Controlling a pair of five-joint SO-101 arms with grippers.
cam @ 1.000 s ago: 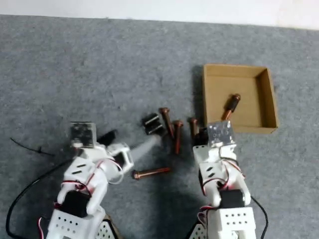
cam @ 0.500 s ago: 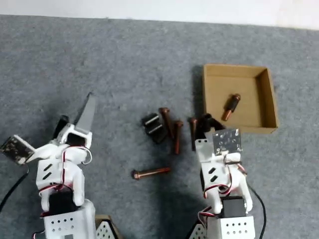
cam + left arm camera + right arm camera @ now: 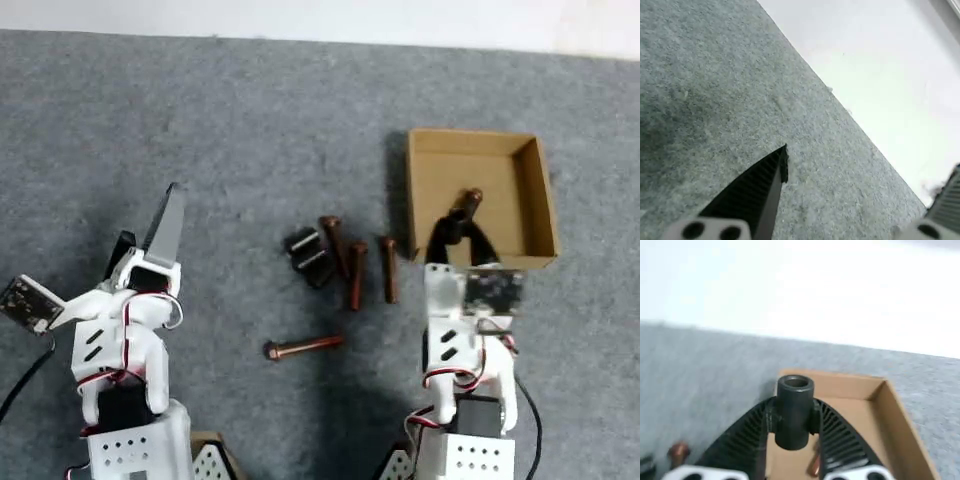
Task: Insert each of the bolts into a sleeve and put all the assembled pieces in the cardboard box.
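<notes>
My right gripper (image 3: 458, 230) is shut on a black sleeve (image 3: 795, 390), held upright above the near wall of the cardboard box (image 3: 500, 180). One assembled bolt-and-sleeve piece (image 3: 466, 206) lies inside the box, partly hidden by the fingers. Three copper bolts (image 3: 355, 272) lie side by side left of the box, and another bolt (image 3: 303, 347) lies closer to the arms. Three black sleeves (image 3: 308, 252) rest beside the three bolts. My left gripper (image 3: 145, 232) is open over bare carpet at the far left, holding nothing.
The grey carpet (image 3: 250, 130) covers the table, with a white wall strip along its far edge. The left arm's base stands at the bottom left and the right arm's base at the bottom right.
The left arm swung away from the middle to the far left. The right gripper lifted the sleeve from beside the bolts and carried it right, up to the box.
</notes>
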